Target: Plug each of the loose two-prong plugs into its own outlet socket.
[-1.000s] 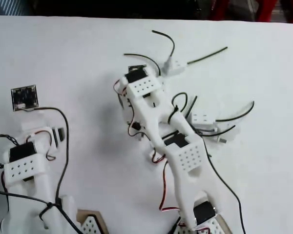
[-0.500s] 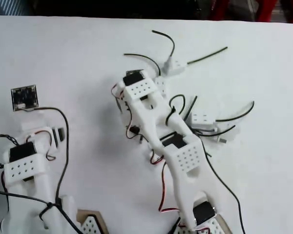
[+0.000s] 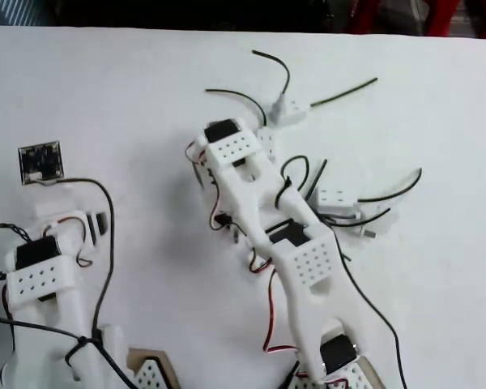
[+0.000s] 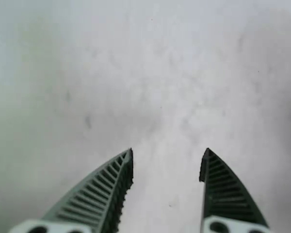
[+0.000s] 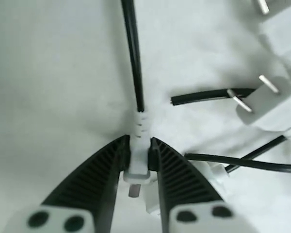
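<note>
Matt white table (image 4: 145, 73), smooth white plastic plug (image 5: 269, 107), bare metal prongs (image 5: 267, 83), ribbed dark plastic right hand (image 5: 139, 141).

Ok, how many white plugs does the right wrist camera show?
3: the gripped plug in the right gripper, a second plug free nearby, a third plug beyond it, cut off. Others may be hidden.

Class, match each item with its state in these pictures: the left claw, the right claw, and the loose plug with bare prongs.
Column 1:
1. left claw
2. right claw
3. loose plug

Column 2:
A. lying on the table, prongs bare
B. shut on a second plug
C. open above bare table

Pairs: 1-C, 2-B, 3-A.
</note>
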